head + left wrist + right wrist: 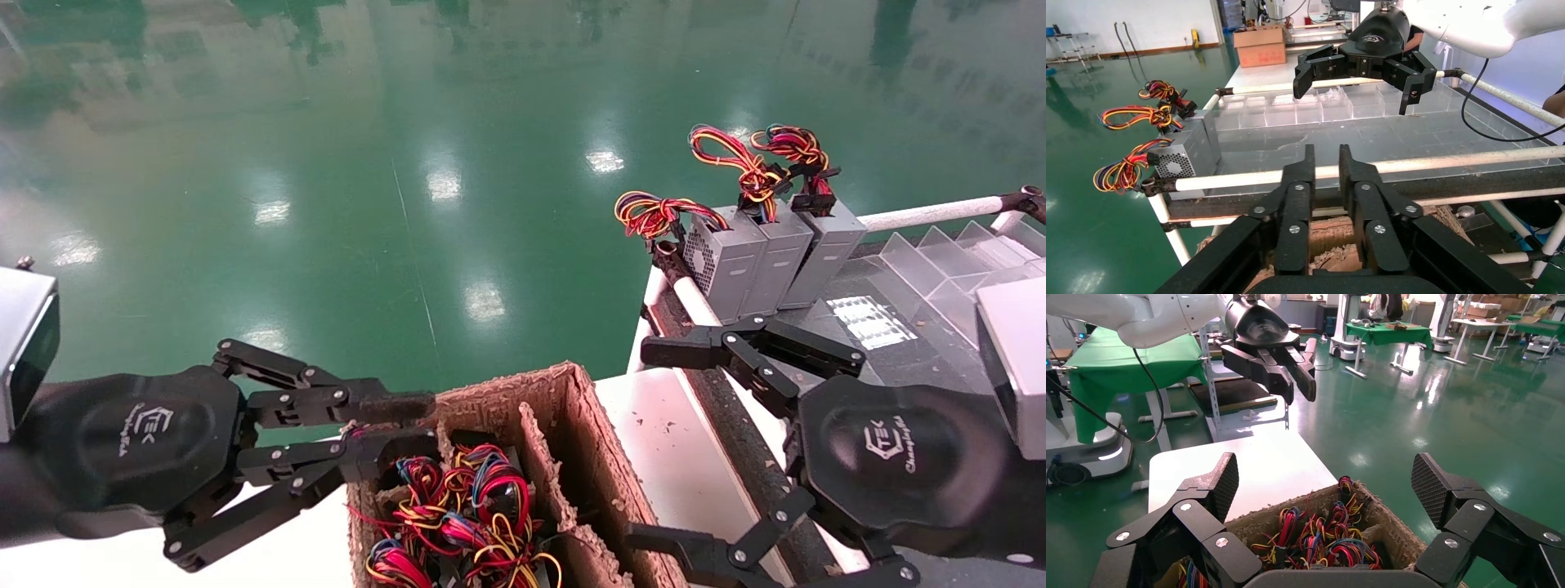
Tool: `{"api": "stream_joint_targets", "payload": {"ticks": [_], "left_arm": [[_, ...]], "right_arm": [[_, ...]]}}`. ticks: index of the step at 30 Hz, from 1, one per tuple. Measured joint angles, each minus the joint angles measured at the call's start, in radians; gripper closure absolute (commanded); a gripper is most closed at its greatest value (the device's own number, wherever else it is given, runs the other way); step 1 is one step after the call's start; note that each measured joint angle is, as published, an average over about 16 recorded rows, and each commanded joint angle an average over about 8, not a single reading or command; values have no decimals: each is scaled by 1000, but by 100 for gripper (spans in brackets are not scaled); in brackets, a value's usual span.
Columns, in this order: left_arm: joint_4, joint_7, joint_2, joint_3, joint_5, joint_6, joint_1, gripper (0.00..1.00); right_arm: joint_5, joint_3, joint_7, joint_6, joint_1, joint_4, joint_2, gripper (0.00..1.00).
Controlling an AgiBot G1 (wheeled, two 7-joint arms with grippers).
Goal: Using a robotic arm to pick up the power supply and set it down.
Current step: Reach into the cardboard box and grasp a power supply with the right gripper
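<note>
Head view shows right claw [662, 441] spread wide, left claw [400, 429] nearly clenched at seven o'clock over boxed power supplies [466, 514]: rigid, probably weighty; grip casing, not floppy wires.

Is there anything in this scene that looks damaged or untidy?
Yes. The cardboard box has torn, ragged rims and dividers, and coloured wires spill up in a tangle from its compartments. Three power supplies stand upright at the rack's corner. The left tool is nearly shut; the right tool is open.

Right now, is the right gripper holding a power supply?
No, the right gripper is open and empty above the cardboard box of wired units.
</note>
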Motion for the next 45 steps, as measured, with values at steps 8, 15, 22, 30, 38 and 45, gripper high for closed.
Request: {"api": "stream_joint_targets", "payload": {"ticks": [8,15,22,30,38,45], "left_arm": [[0,0,0,0,0,0,0,0],[1,0,0,1,0,0,0,0],[1,1,0,1,0,0,-1,0],[1,1,0,1,-1,0,-1,0],[1,1,0,2,-1,0,-1,0],[1,1,0,2,-1,0,-1,0]], "right_arm": [[-24,-6,0,7,-2,2,9,0],[-75,-36,21,-1,4,4,16,0],[-135,-93,65,-29,18,7,-3,0],[-182,-168,94,-53,14,18,-54,0],[-235,-237,83,-39,-20,33,-117,0],[-287,-288,77,-19,-42,40,-174,0]]}}
